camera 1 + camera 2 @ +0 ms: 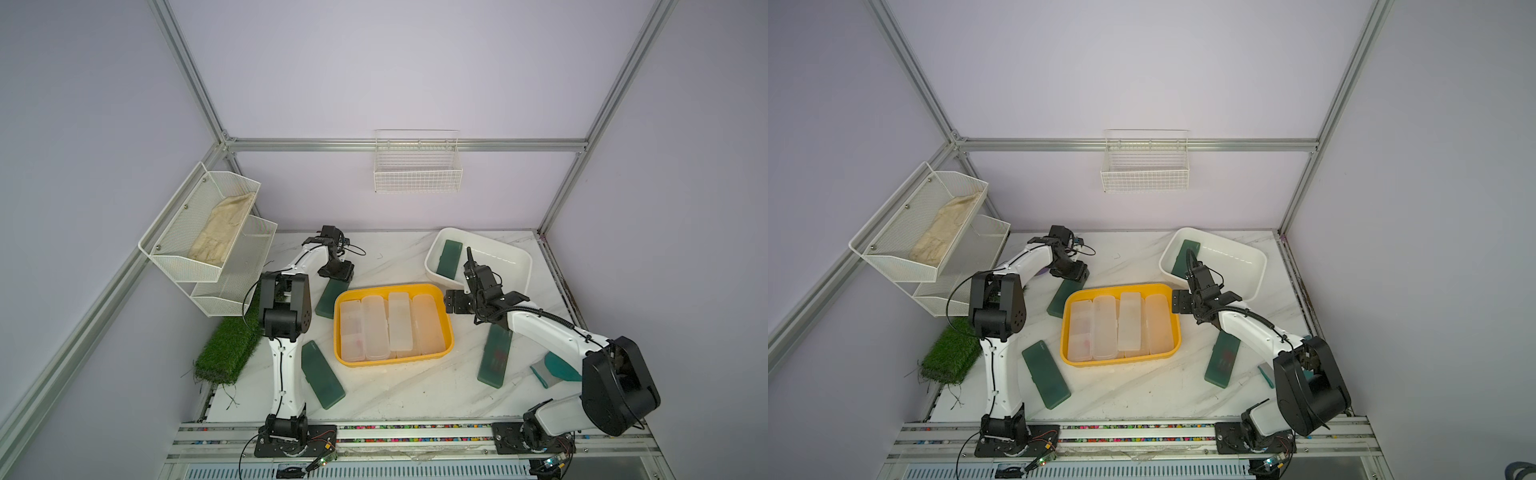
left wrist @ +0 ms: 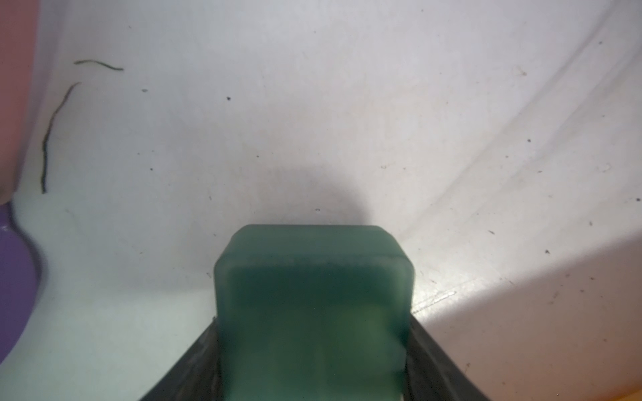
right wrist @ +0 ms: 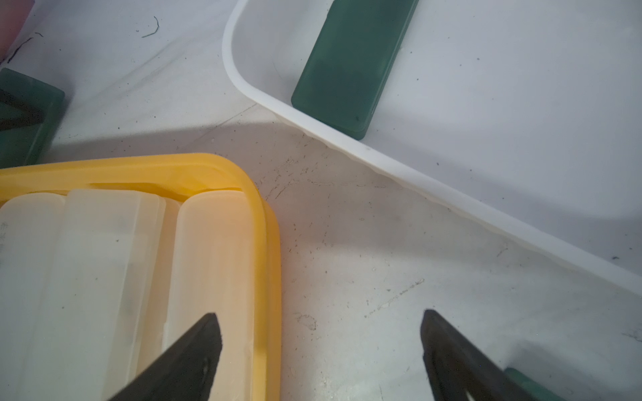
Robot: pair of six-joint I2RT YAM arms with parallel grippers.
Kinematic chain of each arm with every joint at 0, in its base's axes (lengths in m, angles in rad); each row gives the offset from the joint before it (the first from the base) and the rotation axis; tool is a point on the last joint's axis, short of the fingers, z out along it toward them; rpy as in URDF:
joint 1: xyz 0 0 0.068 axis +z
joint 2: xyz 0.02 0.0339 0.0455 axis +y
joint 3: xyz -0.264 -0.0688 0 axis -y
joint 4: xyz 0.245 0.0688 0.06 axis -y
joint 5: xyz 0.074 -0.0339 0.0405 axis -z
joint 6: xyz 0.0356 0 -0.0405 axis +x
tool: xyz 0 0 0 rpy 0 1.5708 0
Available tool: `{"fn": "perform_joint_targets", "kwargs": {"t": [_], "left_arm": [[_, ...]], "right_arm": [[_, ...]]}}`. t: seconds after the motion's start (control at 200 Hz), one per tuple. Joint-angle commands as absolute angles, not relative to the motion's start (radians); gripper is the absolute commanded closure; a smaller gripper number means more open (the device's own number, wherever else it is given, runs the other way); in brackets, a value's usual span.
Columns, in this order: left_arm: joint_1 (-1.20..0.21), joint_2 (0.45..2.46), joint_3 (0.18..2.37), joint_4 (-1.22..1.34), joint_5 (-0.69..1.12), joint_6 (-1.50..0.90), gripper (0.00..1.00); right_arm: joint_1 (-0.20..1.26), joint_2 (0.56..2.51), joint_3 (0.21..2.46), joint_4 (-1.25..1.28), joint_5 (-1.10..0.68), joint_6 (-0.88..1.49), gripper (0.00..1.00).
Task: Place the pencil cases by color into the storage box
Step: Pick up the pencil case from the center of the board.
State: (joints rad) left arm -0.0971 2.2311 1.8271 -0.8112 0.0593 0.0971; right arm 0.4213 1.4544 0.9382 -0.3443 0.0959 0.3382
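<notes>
So, your frosted white cases [image 1: 390,328] look finished: four lie side by side in the yellow tray [image 1: 337,328]. The green colour is barely begun, by my judgement. One stored green case [image 1: 449,259] lies inside the white bin [image 1: 494,259], and three others are on the marble table [image 1: 395,395]. The far green case [image 1: 330,301], just beside the tray's far left corner, is the one in hand. Your left gripper [image 1: 337,277] is down over its far end, jaws pressed to both long sides, and the case seems flat on the table. The near green case [image 1: 323,374] and the right green case [image 1: 494,357] lie untouched. Your right gripper [image 3: 319,330] hangs spread and empty between tray and bin.
</notes>
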Motion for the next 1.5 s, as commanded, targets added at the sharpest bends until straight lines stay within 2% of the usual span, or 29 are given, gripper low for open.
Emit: {"fn": "perform_joint_targets", "kwargs": {"t": [0.0,0.735,0.95,1.23,1.49], "left_arm": [[-0.084,2.193,1.894,-0.819,0.086,0.074,0.36],[-0.078,1.977,1.885,-0.747,0.144,0.057,0.40],[-0.086,1.875,1.852,-0.689,0.311,0.046,0.41],[-0.135,1.716,1.743,-0.604,0.555,0.043,0.42],[-0.266,1.647,1.741,-0.529,0.694,0.001,0.42]], "right_arm": [[0.417,1.430,0.945,-0.311,0.101,0.331,0.09],[0.419,1.376,0.932,-0.205,0.026,0.326,0.10],[0.419,1.345,0.931,-0.130,-0.068,0.322,0.10],[0.419,1.316,0.885,0.076,-0.276,0.336,0.09],[0.430,1.297,0.834,0.288,-0.489,0.294,0.08]]}}
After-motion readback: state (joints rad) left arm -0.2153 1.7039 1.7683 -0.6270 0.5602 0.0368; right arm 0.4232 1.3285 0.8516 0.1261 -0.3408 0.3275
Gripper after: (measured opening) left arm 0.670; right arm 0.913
